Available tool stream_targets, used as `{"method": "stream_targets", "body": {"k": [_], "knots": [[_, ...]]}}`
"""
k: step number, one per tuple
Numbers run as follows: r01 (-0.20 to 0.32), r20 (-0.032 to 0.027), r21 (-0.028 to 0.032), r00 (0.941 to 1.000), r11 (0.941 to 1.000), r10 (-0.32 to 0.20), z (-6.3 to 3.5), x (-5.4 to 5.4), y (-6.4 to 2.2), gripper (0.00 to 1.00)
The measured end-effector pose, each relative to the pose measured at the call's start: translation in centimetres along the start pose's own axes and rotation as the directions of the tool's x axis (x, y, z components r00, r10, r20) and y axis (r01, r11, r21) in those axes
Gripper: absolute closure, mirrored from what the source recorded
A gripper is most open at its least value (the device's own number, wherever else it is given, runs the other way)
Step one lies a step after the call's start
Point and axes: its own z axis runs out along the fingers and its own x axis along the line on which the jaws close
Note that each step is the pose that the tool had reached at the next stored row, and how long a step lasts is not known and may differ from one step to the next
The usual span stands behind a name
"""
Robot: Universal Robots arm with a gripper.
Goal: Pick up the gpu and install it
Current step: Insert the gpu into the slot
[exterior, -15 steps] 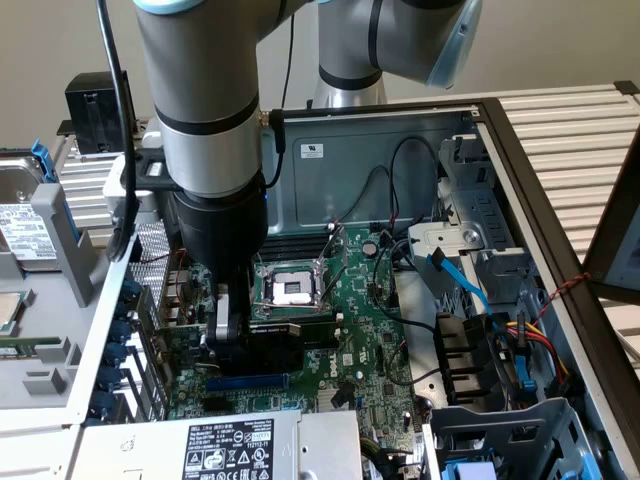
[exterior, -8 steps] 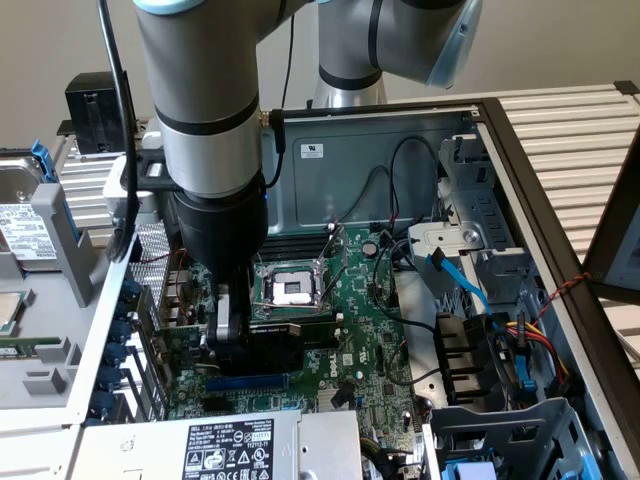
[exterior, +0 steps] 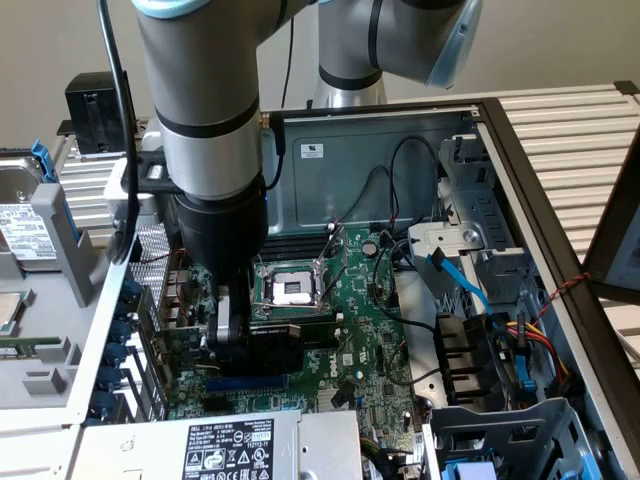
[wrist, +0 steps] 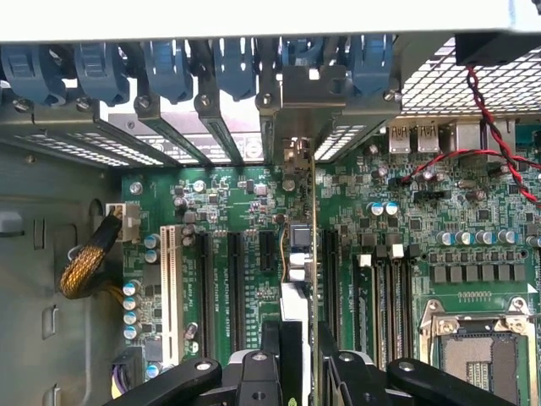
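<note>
The gpu (exterior: 296,336) stands on edge over the green motherboard (exterior: 375,330), its black shroud showing just in front of the CPU socket (exterior: 290,287). My gripper (exterior: 243,350) is shut on it from above. In the wrist view the gpu (wrist: 314,254) shows as a thin upright edge between the two black fingers (wrist: 270,359), with my gripper (wrist: 303,365) astride it. The card's silver bracket (wrist: 297,95) sits at the case's rear slot openings. The card lines up among the long black expansion slots (wrist: 237,279). I cannot tell whether it is pressed home.
Blue slot clips (wrist: 169,68) line the rear wall. Red wires (wrist: 499,152) cross near the rear ports. A power supply (exterior: 220,445) lies at the front, and a drive cage with blue cables (exterior: 465,285) stands at the exterior view's right. A hard drive (exterior: 25,225) rests outside the case.
</note>
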Motion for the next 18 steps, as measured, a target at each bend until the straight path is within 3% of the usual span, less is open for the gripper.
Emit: {"method": "stream_targets", "body": {"k": [7, 18], "knots": [[0.0, 0.0, -0.0037, 1.0, 1.0, 0.0, 0.03, -0.01, 0.0, 0.73], [0.0, -0.0001, -0.004, 1.0, 1.0, 0.0, 0.2, -0.03, -0.01, 0.73]]}}
